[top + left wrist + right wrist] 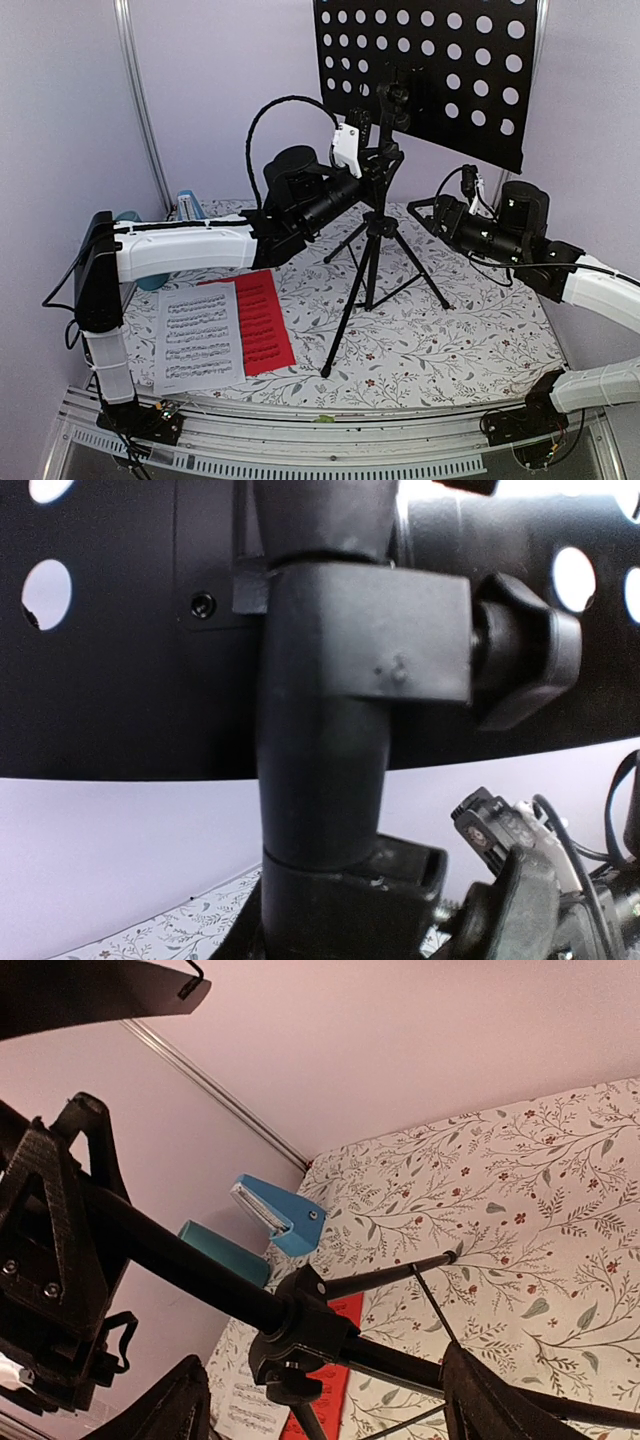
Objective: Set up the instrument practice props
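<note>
The black music stand [372,250] stands mid-surface [480,330], toward the back edge. It is rigid but likely top-heavy under its perforated desk [430,70], so its post [320,780] is the sensible hold. The left gripper [374,168] clamps that post; the right gripper [422,212], near it, hangs spread and empty.

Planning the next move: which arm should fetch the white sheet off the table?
Right, probably. The right gripper is open and free, while the left gripper is clamped on the stand pole. The white sheet lies on the left, though: a long reach.
</note>
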